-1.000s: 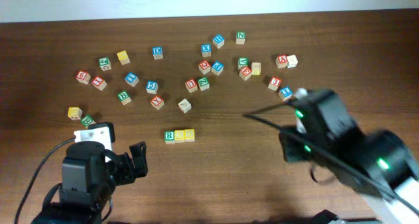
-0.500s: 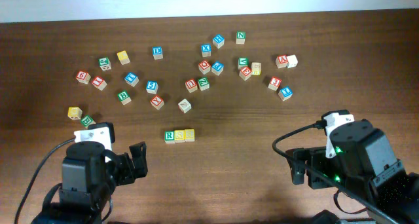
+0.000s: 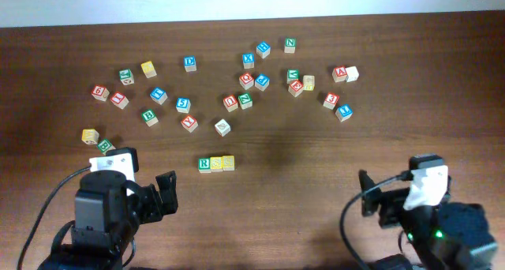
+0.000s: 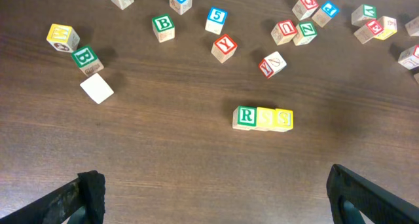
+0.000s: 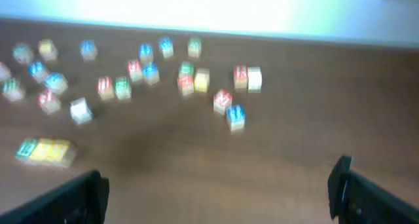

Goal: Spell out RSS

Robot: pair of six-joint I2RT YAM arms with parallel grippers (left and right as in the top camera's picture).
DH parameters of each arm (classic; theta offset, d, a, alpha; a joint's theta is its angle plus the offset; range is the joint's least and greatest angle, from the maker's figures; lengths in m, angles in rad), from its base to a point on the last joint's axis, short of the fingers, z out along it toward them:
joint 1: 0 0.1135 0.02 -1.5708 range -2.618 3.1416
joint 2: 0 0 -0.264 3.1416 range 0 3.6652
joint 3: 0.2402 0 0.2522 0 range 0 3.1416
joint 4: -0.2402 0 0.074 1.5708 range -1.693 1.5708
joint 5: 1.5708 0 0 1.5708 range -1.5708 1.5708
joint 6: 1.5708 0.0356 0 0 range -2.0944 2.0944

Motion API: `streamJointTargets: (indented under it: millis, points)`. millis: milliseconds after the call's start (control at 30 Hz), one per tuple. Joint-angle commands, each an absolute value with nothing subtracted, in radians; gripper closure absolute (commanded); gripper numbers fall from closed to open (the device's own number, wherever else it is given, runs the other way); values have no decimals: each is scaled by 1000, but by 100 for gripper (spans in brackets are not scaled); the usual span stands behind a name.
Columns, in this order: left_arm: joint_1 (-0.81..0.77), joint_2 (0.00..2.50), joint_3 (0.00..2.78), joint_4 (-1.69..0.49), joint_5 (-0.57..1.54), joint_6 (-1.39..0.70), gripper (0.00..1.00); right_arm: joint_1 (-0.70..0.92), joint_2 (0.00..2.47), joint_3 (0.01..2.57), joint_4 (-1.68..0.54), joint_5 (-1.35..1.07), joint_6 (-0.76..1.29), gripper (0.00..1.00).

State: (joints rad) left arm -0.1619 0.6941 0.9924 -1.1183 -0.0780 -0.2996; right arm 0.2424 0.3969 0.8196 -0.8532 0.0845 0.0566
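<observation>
Three cubes stand touching in a row in the front middle of the table: the green R cube (image 3: 204, 164) on the left, then a yellow cube (image 3: 216, 163) and a second yellow cube (image 3: 228, 163). In the left wrist view they read R (image 4: 246, 116), S (image 4: 265, 118), S (image 4: 283, 119). In the right wrist view the row (image 5: 43, 152) is blurred at the far left. My left gripper (image 3: 164, 194) (image 4: 216, 191) is open and empty, near the front edge and left of the row. My right gripper (image 3: 369, 203) (image 5: 219, 185) is open and empty at the front right.
Several other letter cubes lie scattered across the far half of the table, among them a green B cube (image 3: 149, 116) (image 4: 163, 26). A yellow cube (image 3: 90, 135), another green B cube (image 3: 105, 145) and a blank white cube (image 4: 97, 88) lie at the left.
My right arm has drawn back from the middle right of the table to the front right edge. The left arm and the cubes have not moved.
</observation>
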Motion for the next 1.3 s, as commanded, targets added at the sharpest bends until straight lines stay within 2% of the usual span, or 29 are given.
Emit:
streamJointTargets:
  millis: [0,333,467,667,1267]
  points:
    - [-159,691,990,-1119,-68,-310,0,195,336,621,-645,8,-4,2]
    - [-159,691,990,-1119,-68,-310,1,194,43,189,-194,-38,-4,2]
    - [-159,691,990,-1119,-68,-310,1,194,3,13,86,-31,-1,2]
    - [-159,691,990,-1119,-68,-310,1,195,3,6,-75,-28,16,2]
    - [-159,691,990,-1119,-68,-310,1,196,3,6,-78,-30,15,2]
